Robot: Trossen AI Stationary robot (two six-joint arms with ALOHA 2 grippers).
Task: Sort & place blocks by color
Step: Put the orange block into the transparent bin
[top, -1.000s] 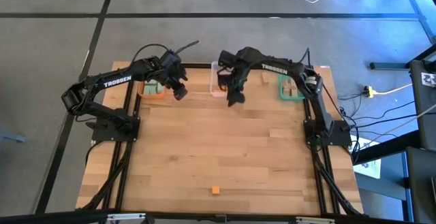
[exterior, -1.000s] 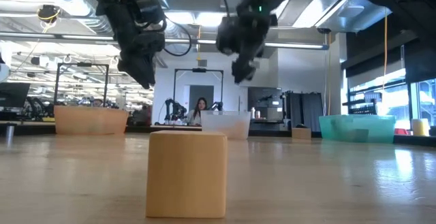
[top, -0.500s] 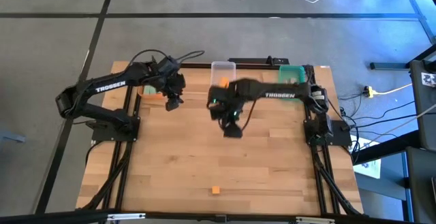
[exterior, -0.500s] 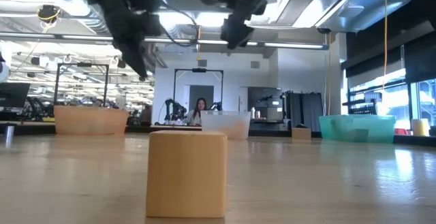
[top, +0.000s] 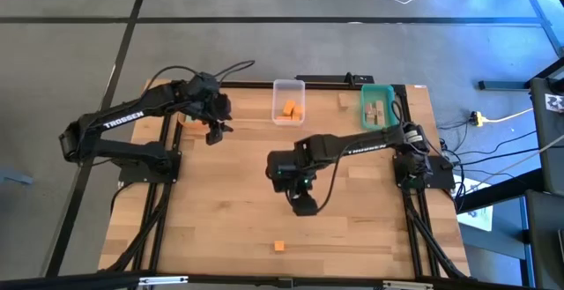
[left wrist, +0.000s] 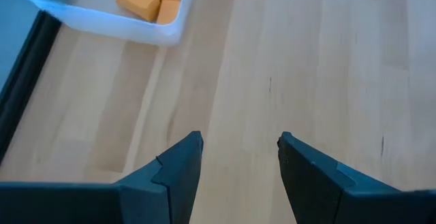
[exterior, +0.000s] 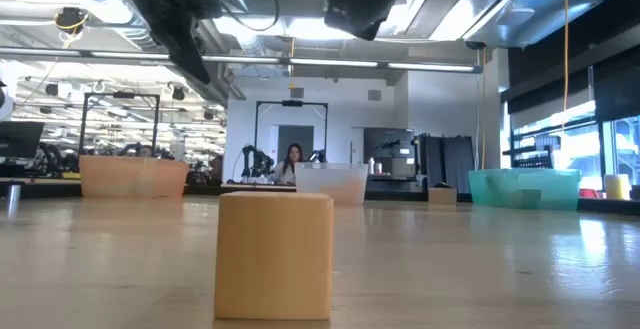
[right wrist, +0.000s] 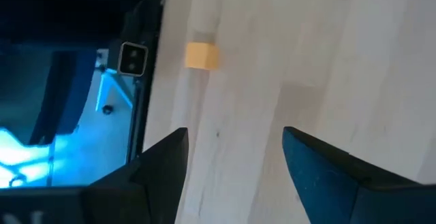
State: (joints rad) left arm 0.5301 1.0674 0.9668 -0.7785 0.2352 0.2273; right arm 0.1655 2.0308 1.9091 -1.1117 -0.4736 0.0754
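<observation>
From above, the right gripper point(top: 302, 205) hangs in the middle of the frame, part open and empty. The last orange block point(top: 278, 246) sits low near the table edge; a clumsy grab could knock it off. The clear bin point(top: 288, 102) up top holds orange blocks, the teal bin point(top: 376, 106) wooden ones.

Down low, the block point(exterior: 274, 255) fills the middle.

The left gripper point(left wrist: 238, 157) is open and empty, near the clear bin point(left wrist: 102, 21).

The right wrist view shows the block point(right wrist: 201, 55) at upper left.
</observation>
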